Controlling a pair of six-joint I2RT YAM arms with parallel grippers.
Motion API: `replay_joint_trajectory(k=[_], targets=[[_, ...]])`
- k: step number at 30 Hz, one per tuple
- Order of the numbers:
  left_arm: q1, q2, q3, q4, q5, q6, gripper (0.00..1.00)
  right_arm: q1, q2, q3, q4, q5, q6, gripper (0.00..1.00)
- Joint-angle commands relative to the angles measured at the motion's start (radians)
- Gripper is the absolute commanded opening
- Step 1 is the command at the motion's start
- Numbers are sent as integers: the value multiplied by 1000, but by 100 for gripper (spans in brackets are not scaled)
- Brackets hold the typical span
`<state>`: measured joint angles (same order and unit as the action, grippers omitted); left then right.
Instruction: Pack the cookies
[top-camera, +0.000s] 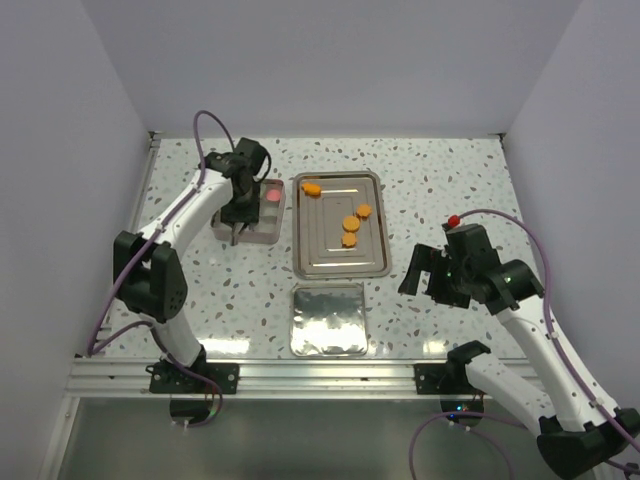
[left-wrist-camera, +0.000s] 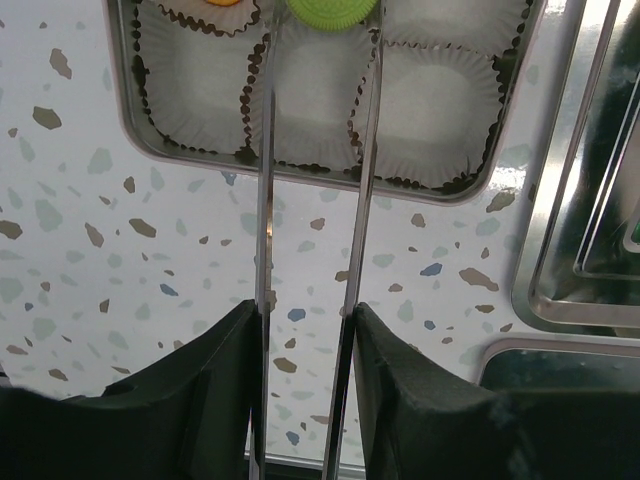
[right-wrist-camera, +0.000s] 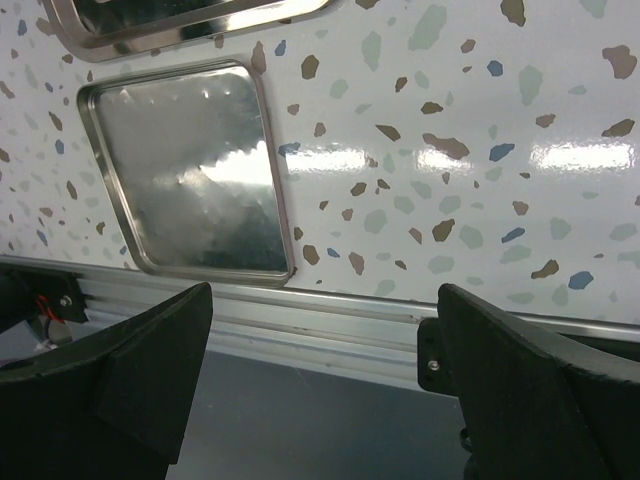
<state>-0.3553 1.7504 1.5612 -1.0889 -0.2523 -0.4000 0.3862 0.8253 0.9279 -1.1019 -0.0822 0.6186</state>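
Observation:
Three orange cookies (top-camera: 350, 223) lie together and a fourth (top-camera: 312, 188) lies apart on the steel tray (top-camera: 335, 262). A pink cookie (top-camera: 270, 196) sits in the box (top-camera: 262, 236) of white paper cups left of the tray. My left gripper (top-camera: 236, 232) hangs over this box. In the left wrist view its long metal fingers (left-wrist-camera: 262, 200) are shut on a green cookie (left-wrist-camera: 333, 10) over the middle cup, and an orange cookie (left-wrist-camera: 222, 2) lies in the neighbouring cup. My right gripper (top-camera: 425, 272) is open and empty, right of the tray, near the table's front edge (right-wrist-camera: 330, 400).
A square steel lid (top-camera: 328, 320) lies in front of the tray, near the aluminium rail; it also shows in the right wrist view (right-wrist-camera: 185, 170). White walls enclose the table on three sides. Purple cables loop from both arms.

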Motion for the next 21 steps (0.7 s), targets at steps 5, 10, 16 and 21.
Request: replay_joint_trajectory(k=[5,10,16,21], targets=[[6,15,20,46,-8,7,45,5,6,-4,28,-5,-10,98],[6,55,72,30,-21,13,45,5,14,-8,33,-8,-13,98],[7,100,132,15,-27,15,45,5,20,-4,31,-11,-25,98],[7,113,149,9,-27,13,45,5,24,-1,28,-7,-36,98]])
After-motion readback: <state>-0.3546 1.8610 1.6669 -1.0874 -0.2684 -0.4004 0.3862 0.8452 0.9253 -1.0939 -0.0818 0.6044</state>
